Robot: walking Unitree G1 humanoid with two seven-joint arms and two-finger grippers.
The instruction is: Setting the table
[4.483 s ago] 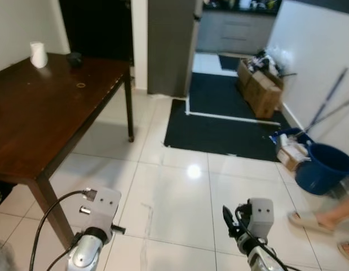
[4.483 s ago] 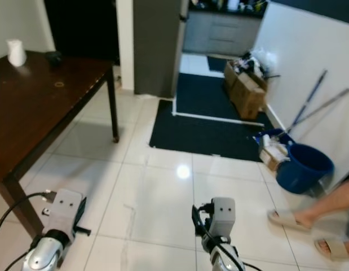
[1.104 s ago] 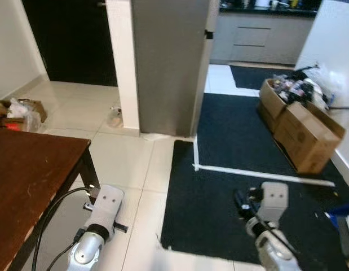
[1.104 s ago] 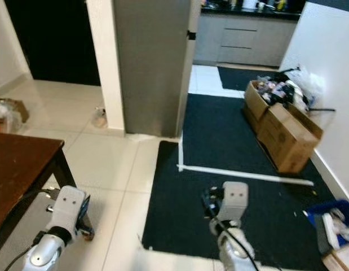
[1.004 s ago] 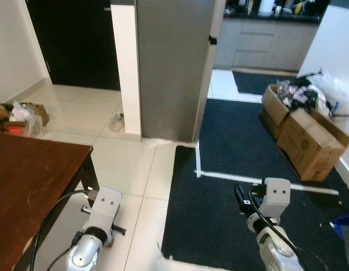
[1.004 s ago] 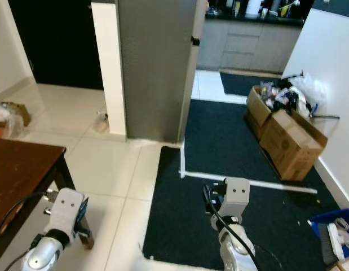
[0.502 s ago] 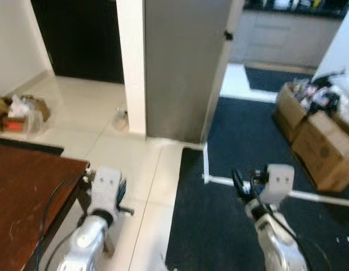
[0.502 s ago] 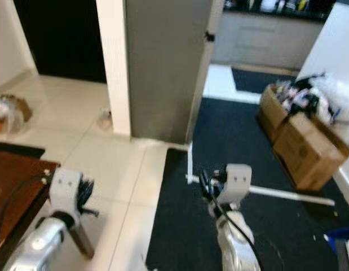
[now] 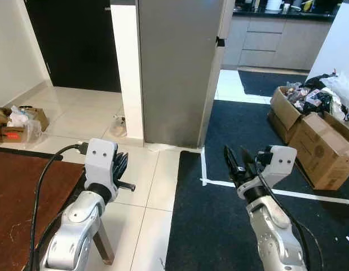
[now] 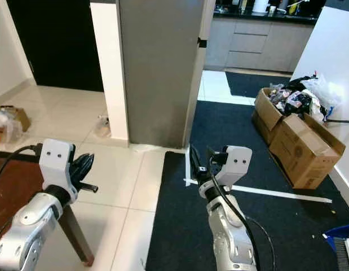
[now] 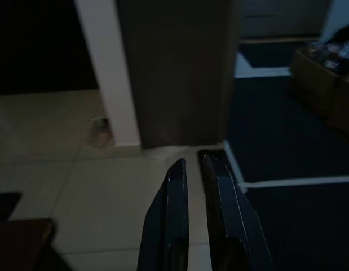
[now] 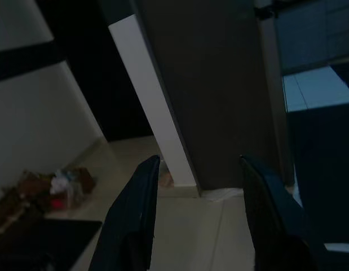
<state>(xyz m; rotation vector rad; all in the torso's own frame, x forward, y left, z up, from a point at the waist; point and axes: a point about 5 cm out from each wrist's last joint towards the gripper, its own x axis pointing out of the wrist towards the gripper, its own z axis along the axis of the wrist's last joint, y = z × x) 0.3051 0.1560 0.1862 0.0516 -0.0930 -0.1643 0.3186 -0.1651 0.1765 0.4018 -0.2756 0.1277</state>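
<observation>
Table (image 9: 27, 186) corner sits under the nearly closed left gripper (image 11: 191, 165); right gripper (image 12: 199, 169) spread.

Head views are bright and pretty sharp with even indoor light and a soft sheen on the pale floor tiles (image 9: 78, 113) left of the grey fridge (image 9: 174, 68), the doorway (image 9: 73, 45) further left is pitch black, and both wrist views are dim and murky.

Silver arms, white wrist boxes, black cables, black-fingered left pincer (image 9: 119, 167).
</observation>
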